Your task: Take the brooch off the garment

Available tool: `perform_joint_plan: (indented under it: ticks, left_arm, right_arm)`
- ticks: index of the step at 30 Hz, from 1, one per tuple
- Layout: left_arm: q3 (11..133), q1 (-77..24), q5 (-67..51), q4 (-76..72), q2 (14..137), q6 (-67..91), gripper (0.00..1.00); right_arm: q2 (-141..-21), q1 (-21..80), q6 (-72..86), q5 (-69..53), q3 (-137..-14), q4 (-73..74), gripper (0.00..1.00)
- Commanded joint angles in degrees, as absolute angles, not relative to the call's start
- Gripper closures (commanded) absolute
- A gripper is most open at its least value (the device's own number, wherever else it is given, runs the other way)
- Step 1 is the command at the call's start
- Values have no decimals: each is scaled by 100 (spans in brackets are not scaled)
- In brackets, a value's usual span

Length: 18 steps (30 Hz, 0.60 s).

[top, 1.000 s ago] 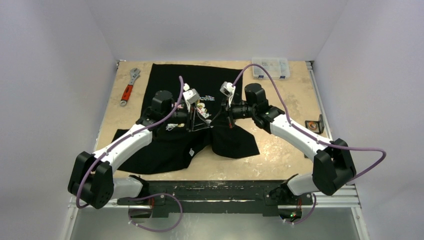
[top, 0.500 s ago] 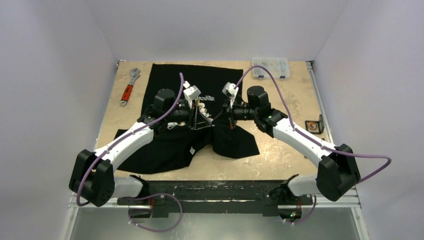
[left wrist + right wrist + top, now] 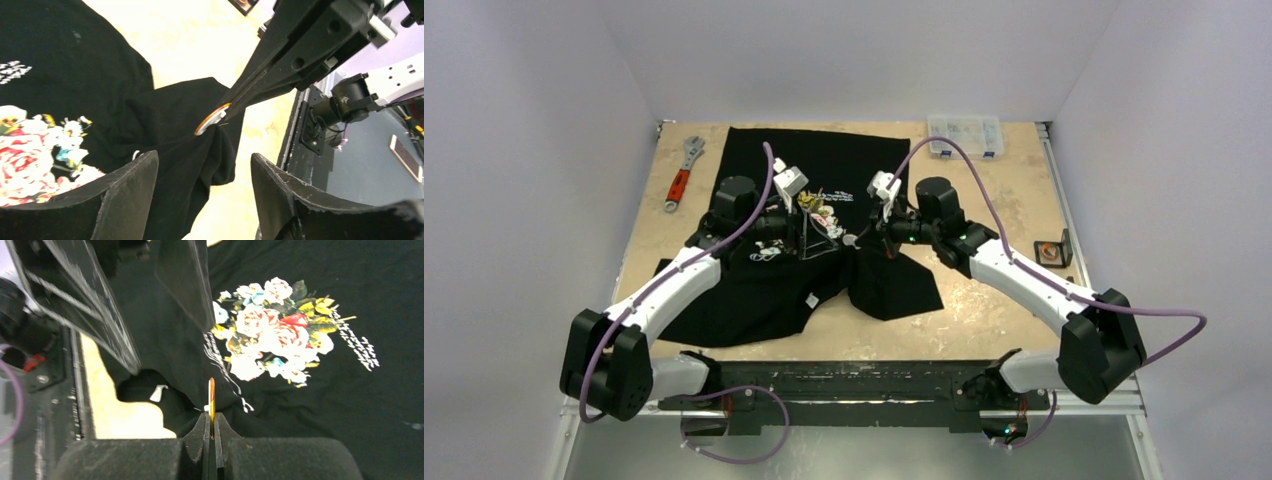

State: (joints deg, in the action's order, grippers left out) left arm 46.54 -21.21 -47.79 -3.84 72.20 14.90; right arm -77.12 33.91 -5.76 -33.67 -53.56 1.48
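The garment (image 3: pixel 824 165), a black T-shirt with a rose print (image 3: pixel 272 330), lies spread on the table. The brooch (image 3: pixel 211 396) is a thin disc with an orange rim, seen edge-on. My right gripper (image 3: pixel 210 416) is shut on it. In the left wrist view the black cloth rises to a peak at the brooch (image 3: pixel 212 119), at the tip of the right gripper (image 3: pixel 227 106). My left gripper (image 3: pixel 202 192) stands open just left of that peak, with a fold of cloth below its jaws and nothing held. In the top view the left gripper (image 3: pixel 809 235) and right gripper (image 3: pixel 856 240) nearly meet.
A red-handled wrench (image 3: pixel 680 175) lies at the table's far left. A clear compartment box (image 3: pixel 965 135) sits at the back right. A small black and orange object (image 3: pixel 1054 250) stands by the right edge. The white neck label (image 3: pixel 159 392) shows near bare tabletop (image 3: pixel 125 420).
My left gripper has opened, let go of the cloth and drawn back to the left. The right gripper stays shut on the brooch and has shifted slightly right.
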Motion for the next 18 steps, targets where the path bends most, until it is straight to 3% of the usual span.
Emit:
perform_joint_plan:
  ticks: [1, 5, 6, 7, 9, 12, 14, 18]
  left_arm:
    - [4563, -1890, -4929, -543, 6877, 1176, 31]
    - [4499, -1814, -4807, -306, 6652, 1085, 25]
    - [4486, -1797, -4781, -251, 6600, 1055, 17]
    - [4476, -1793, -4744, -187, 6560, 1024, 14]
    - [4481, -1785, -4678, -64, 6505, 976, 13]
    - [4495, -1776, -4568, -9, 6449, 920, 12]
    - [4499, -1769, -4524, 170, 6434, 879, 1]
    - [4542, -1767, -4492, 221, 6454, 801, 0]
  right_arm:
    - [-7391, 3689, -1610, -2495, -5063, 39, 100]
    - [-7339, 4098, -2299, -1236, -4691, -390, 100]
    - [-7339, 4161, -2474, -958, -4592, -550, 100]
    - [-7345, 4213, -2583, -724, -4502, -676, 100]
    - [-7383, 4253, -2888, -347, -4311, -962, 100]
    - [-7503, 4263, -3213, -26, -4156, -1316, 100]
    - [-7560, 4260, -3435, 149, -4093, -1493, 100]
    - [-7702, 4263, -3931, 362, -3966, -1808, 100]
